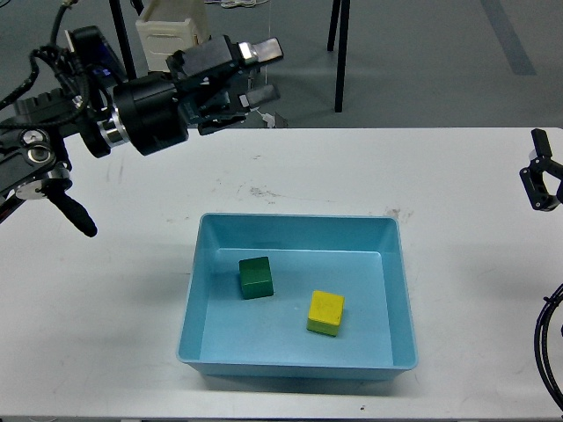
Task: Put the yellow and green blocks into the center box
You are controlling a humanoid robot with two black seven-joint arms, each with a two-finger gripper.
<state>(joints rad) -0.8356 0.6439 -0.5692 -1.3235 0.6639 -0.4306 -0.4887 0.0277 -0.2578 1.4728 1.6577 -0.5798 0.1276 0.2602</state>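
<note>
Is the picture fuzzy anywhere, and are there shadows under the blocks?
Head view: the green block and yellow block look sharp inside the blue box, each with only a faint, soft shadow. The lighting is even, with no strong glare on the white table. The raised left gripper looks slightly smeared, its fingers less crisp.
</note>
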